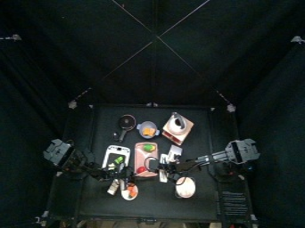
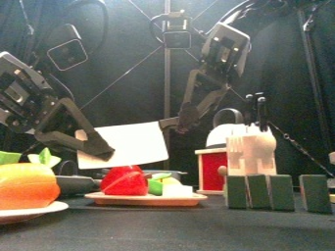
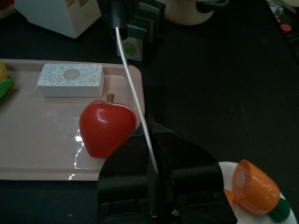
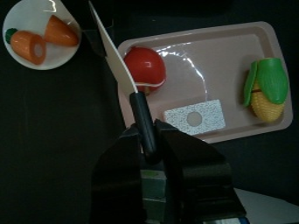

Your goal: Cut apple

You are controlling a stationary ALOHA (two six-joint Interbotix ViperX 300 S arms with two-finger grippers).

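Note:
A knife with a broad white blade (image 2: 131, 144) hangs in the air above the pink tray (image 4: 222, 44). My right gripper (image 4: 142, 122) is shut on its black handle. My left gripper (image 3: 155, 140) is shut on the blade's far end, which shows edge-on as a thin white line (image 3: 128, 70). On the tray, directly under the blade, sits the red apple (image 3: 107, 127) (image 4: 145, 66), which from the front (image 2: 124, 179) shows low on the tray. In the front view the left gripper (image 2: 89, 147) is at the blade's left side and the right gripper (image 2: 173, 123) at its right.
The tray also holds a corn cob (image 4: 267, 87) and a white block (image 4: 195, 116). A white plate (image 4: 14, 54) with an orange carrot (image 2: 26, 186) lies to the tray's left. A white knife block (image 2: 249, 147) stands on the right, with dark green boxes (image 2: 268, 191) in front of it.

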